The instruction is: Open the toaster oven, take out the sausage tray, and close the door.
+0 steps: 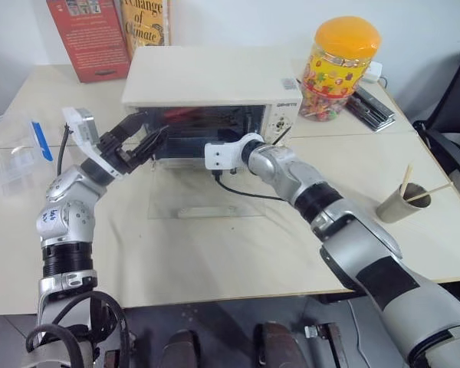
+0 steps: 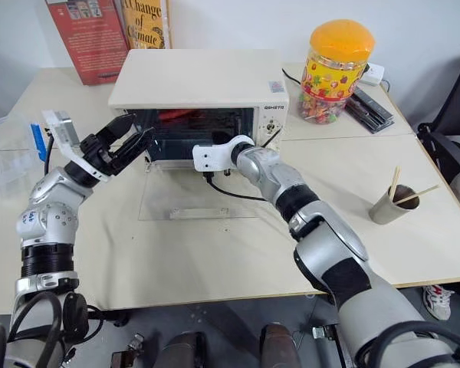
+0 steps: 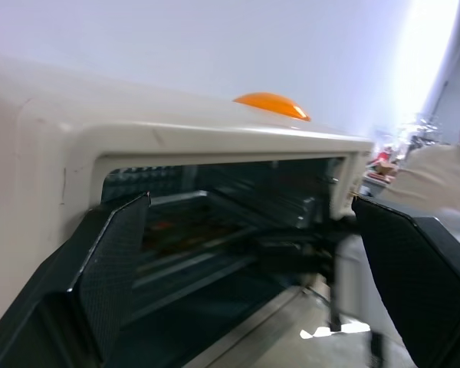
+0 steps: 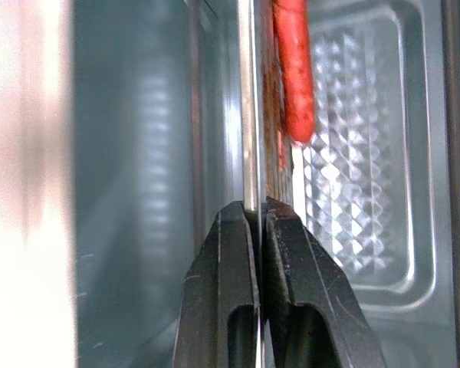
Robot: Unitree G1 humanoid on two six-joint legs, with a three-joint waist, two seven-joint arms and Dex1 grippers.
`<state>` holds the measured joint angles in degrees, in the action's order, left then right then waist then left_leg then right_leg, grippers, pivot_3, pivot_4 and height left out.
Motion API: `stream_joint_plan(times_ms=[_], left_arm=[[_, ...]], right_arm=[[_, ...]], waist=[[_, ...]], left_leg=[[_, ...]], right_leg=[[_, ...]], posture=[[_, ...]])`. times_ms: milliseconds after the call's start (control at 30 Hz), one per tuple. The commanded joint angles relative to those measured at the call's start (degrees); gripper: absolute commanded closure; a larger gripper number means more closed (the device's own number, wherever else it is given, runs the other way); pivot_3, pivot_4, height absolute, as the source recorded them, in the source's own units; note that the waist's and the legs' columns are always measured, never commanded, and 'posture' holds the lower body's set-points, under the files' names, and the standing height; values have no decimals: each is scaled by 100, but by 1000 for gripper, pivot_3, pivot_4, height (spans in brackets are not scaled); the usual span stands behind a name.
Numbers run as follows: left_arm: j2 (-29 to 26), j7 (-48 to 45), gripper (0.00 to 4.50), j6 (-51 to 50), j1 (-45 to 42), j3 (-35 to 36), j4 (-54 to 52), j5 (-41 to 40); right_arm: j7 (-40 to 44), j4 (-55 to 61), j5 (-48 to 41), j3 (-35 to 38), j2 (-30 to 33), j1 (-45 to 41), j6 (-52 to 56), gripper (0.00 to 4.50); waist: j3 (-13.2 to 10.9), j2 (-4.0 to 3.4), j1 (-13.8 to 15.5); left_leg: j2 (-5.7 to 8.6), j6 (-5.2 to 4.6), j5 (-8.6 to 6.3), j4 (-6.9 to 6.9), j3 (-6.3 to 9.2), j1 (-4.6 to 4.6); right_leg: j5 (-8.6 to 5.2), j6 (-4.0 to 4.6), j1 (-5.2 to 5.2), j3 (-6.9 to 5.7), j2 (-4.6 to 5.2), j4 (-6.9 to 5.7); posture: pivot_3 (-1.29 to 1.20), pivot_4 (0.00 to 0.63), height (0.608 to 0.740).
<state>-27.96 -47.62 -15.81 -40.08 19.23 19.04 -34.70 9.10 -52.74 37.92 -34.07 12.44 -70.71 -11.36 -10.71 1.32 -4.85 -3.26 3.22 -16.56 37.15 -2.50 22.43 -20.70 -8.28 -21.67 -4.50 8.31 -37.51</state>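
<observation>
- Right gripper (image 4: 257,211) reaches into the open mouth of the toaster oven (image 1: 215,80); its two black fingers are pinched together on the thin front rim of the sausage tray (image 4: 249,115), so the tray edge is clamped between them.
- Sausage tray sits inside the oven cavity, on the shiny metal interior; one red sausage (image 4: 295,69) lies on the tray, just beyond the clamped rim, with brown stains beside it.
- Left gripper (image 1: 142,136) hovers at the oven's left front corner — fingers spread wide apart, nothing between them. In the left wrist view the two fingers (image 3: 111,268) frame the open cavity without touching it.
- Door (image 1: 207,201) is fully dropped, lying flat on the table (image 1: 215,261) in front of the oven; its bar handle is at the near edge.
- Oven stands at the back middle of the table; knob panel on its right-hand side.
- Other items: a candy jar with orange lid (image 1: 341,69) right of the oven, books (image 1: 111,31) behind it on the left, a paper cup with sticks (image 1: 402,201) far right — well apart from both grippers.
</observation>
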Motion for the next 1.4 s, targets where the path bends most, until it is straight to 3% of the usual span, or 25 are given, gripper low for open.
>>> stream_joint_plan(times_ms=[33, 200, 500, 1000, 1200, 1400], left_arm=[[-87, 56, 0, 175, -197, 52, 148, 102], [-112, 1, 0, 201, -247, -14, 263, 163], [-216, -90, 0, 139, -209, -28, 297, 184], [-998, -501, 0, -733, 643, 470, -674, -431], [-1327, -390, 0, -1646, 1259, 700, -1435, -883], [-1460, 418, 0, -3290, 1836, 1117, -2154, -1830]], right_arm=[[211, 1306, 76, 148, 297, 278, -25, 4486], [733, 3157, 139, 321, 670, 1241, 337, 4486], [1192, 4910, 267, 571, 946, 2271, 812, 4486], [1527, 6079, 253, 749, 1439, 3044, 407, 4486], [1519, 6260, 156, 922, 1620, 3264, 26, 4486], [1590, 6471, -332, 1175, 1797, 3486, -544, 4486]], waist=[[0, 0, -2], [0, 0, 17], [0, 0, 46], [-1, 2, 58], [-1, 2, 119], [-1, 3, 181]], left_leg=[[0, 0, 0, -1, 0, 0], [0, 0, 0, 0, 0, 0], [2, 0, 0, -1, -1, 0], [1, -1, -1, -8, -1, 0], [0, -1, -1, -4, -3, -6], [-1, -1, -1, -3, -3, -5]], right_leg=[[0, 0, -1, 0, 0, 0], [0, 0, -1, -1, 0, 0], [0, 0, -1, -1, 0, 3], [0, 0, -2, -2, 0, 9], [0, 0, 5, 3, 0, 8], [0, 0, 5, 7, 0, 9]], posture=[[0, 150, 740], [0, 150, 740], [0, 150, 740], [0, 150, 740], [0, 150, 740], [0, 150, 740]])
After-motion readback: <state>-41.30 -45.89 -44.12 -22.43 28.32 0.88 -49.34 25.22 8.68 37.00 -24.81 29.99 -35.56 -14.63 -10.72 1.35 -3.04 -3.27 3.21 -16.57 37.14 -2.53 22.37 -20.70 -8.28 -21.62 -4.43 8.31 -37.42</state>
